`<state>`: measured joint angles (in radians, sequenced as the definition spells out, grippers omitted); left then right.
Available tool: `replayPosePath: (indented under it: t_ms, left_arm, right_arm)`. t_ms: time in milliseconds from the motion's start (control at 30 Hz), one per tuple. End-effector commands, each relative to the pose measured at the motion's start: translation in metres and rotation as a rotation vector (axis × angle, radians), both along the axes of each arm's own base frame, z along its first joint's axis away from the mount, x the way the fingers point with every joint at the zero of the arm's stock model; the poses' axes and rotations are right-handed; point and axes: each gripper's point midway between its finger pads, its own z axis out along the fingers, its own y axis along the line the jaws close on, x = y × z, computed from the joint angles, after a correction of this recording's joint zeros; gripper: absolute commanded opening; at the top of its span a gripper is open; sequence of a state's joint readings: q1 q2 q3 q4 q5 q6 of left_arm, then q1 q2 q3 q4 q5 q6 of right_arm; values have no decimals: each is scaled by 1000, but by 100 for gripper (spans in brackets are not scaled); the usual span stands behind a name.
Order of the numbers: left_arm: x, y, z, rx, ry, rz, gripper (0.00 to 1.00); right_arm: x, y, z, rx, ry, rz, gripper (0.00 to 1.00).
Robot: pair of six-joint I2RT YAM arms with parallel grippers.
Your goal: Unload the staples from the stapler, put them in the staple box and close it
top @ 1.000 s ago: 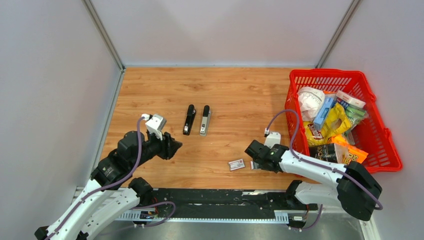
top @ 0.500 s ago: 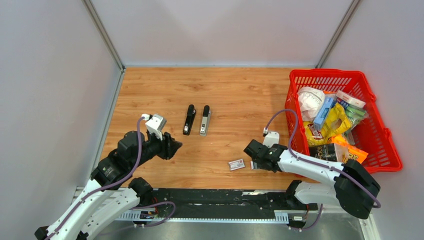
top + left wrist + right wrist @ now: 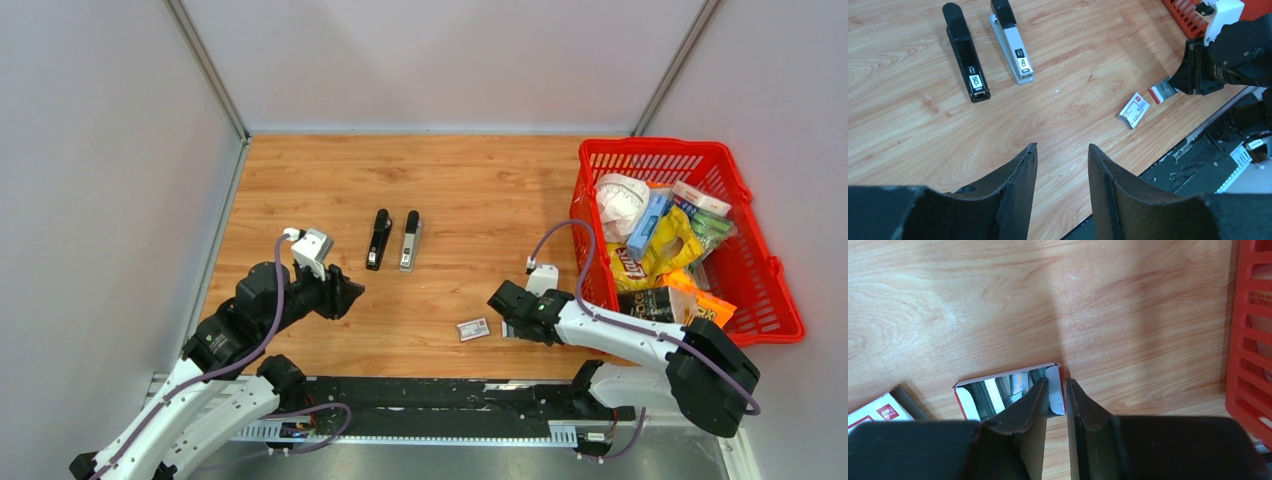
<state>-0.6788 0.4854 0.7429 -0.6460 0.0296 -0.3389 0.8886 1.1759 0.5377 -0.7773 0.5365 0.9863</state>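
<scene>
Right gripper (image 3: 1057, 385) straddles the staple tray's (image 3: 1003, 375) end wall; left gripper (image 3: 1062, 147) stands open and empty.
The right jaws are a sliver apart, and whether they pinch the wall is unclear. The staples (image 3: 998, 392) seem to lie in the tray just left of them. The strip is probably light, stiff, slick and easily snapped, so it is best pinched across its long sides, mid-length.

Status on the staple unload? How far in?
Done: nothing evident; no staple strip shows on the table. In hand: right gripper straddles the end wall of the open box tray; left gripper hovers open, empty. Left: the unloading; black stapler and grey stapler lie apart from both arms.
</scene>
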Motion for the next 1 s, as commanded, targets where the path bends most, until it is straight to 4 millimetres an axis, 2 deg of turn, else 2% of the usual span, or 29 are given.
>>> replayPosePath:
  t_ms: [0, 167, 633, 767, 967]
  left_arm:
    - [1, -4, 6, -31, -15, -4, 50]
    - [1, -4, 6, -31, -14, -6, 50]
    - [1, -5, 5, -28, -9, -9, 50]
    - [-2, -12, 2, -31, 11, -54, 50]
    - [-4, -34, -28, -8, 163, -122, 48]
  right_arm:
    - [7, 3, 5, 11, -35, -4, 22]
    - [5, 2, 0, 11, -23, -11, 20]
    - [4, 11, -5, 55, -13, 5, 1]
    - [4, 13, -5, 64, -12, 14, 0]
    - [8, 17, 0, 66, -26, 28, 0]
